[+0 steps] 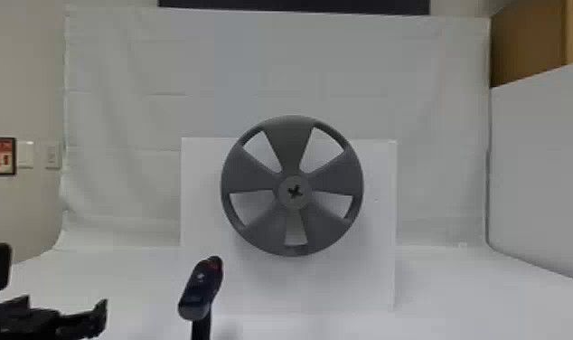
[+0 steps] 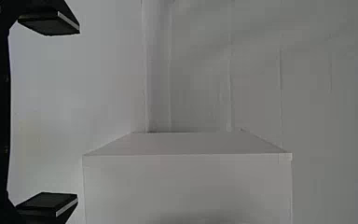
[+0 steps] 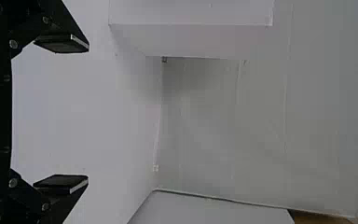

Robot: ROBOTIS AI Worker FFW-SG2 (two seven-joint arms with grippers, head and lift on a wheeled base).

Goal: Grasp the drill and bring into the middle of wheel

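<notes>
Left fingers (image 1: 99, 318), spread, lie well left of the drill (image 1: 201, 289); right fingers (image 3: 63, 44) spread too.

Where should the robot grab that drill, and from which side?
Probably by the dark handle of the drill: it is the slim, upright part below the thicker, slanting body, so two flat fingers should close around it more easily. I'd come in from the robot's left, where the open left gripper is. The handle's lower end is cut off, so I can't judge how low to go.
</notes>
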